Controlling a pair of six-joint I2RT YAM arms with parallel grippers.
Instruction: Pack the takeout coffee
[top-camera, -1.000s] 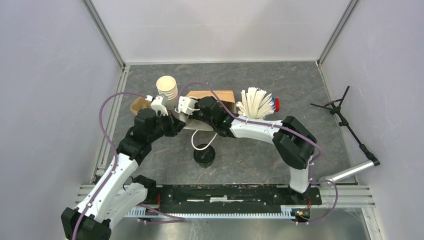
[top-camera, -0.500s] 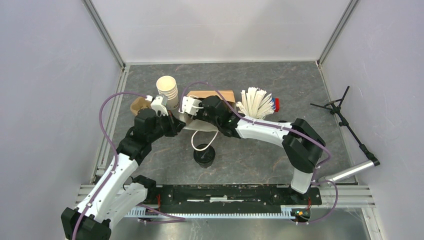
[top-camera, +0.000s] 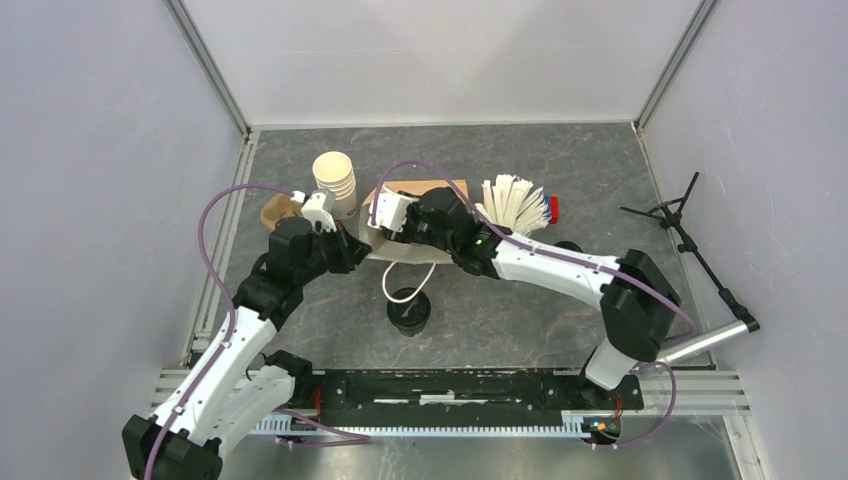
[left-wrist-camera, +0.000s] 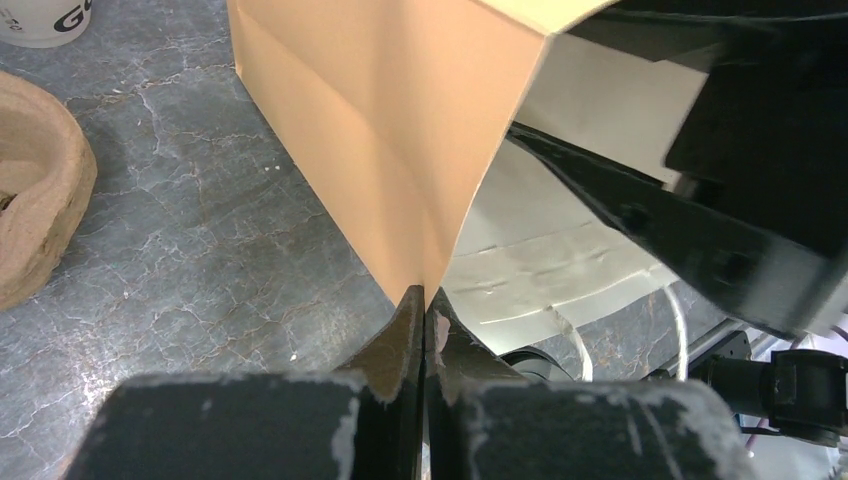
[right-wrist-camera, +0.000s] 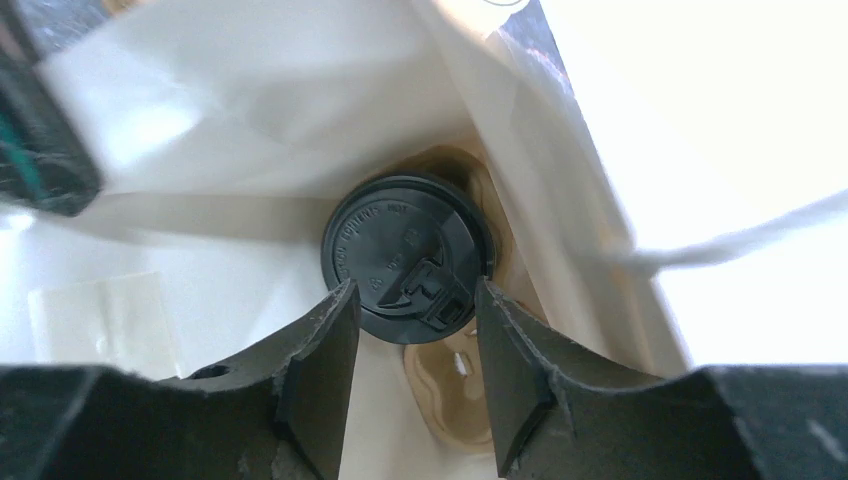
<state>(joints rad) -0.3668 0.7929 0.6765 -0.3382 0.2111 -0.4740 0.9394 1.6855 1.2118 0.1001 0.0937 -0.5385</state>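
One coffee cup (right-wrist-camera: 405, 250) sits deep inside the brown paper bag (top-camera: 430, 188). The right wrist view shows only its round black lid, resting on a tan moulded pulp insert (right-wrist-camera: 455, 395) at the bottom. The right claw (right-wrist-camera: 415, 288) reaches down through the bag's mouth with its jaws spread. One fingertip lies at each side of the lid, and whether either touches it cannot be told. White bag lining closes in around the claw on every side.

The second coffee cup (top-camera: 408, 312), also black-lidded, stands on the desk (top-camera: 520, 310) at about 6 o'clock from the bag, apart from both arms. The bag's white loop handle (top-camera: 392, 285) hangs toward it.

The left claw (left-wrist-camera: 422, 300) comes in from 8 o'clock with its jaws pressed together, pinching the bag's folded edge.

Around the bag:
- A stack of lidless cream cups (top-camera: 335, 178) stands at 10 o'clock, just beside it.
- A brown pulp tray (top-camera: 276, 210) lies at 9 o'clock, beyond the left claw.
- A fan of white sticks (top-camera: 512, 205) stands at 3 o'clock, close to the right forearm, with something red (top-camera: 553, 208) just past them.
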